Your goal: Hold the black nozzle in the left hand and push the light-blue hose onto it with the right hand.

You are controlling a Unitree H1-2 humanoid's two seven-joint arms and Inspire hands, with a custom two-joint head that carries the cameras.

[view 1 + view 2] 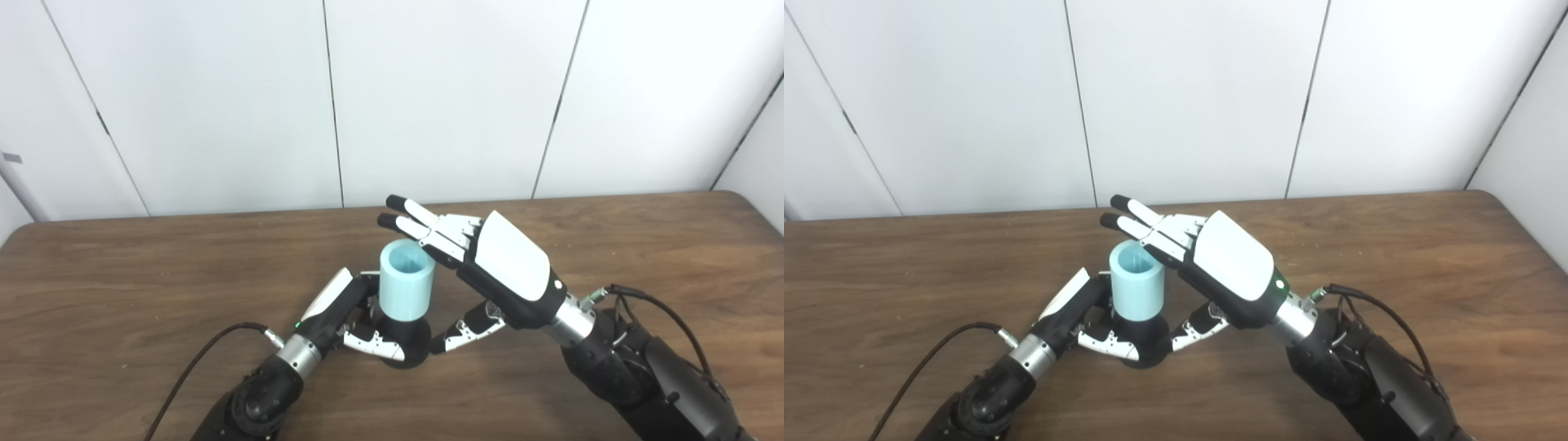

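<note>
The light-blue hose (407,285), a short open-topped tube, stands upright on the black nozzle (409,344), which rests on the table near the middle. My left hand (343,309) is shut on the nozzle from the left, its fingers wrapped around the black base below the hose. My right hand (505,263) is open on the right side of the hose. Its straight fingers (422,226) reach over the far rim of the tube, and its thumb (465,331) points down at the nozzle's right side. I cannot tell whether the thumb touches it.
The brown wooden table (122,275) runs to a white panelled wall behind. A black cable (202,355) trails from my left wrist, another cable (664,312) loops off my right wrist. The table's rounded right corner lies at the far right.
</note>
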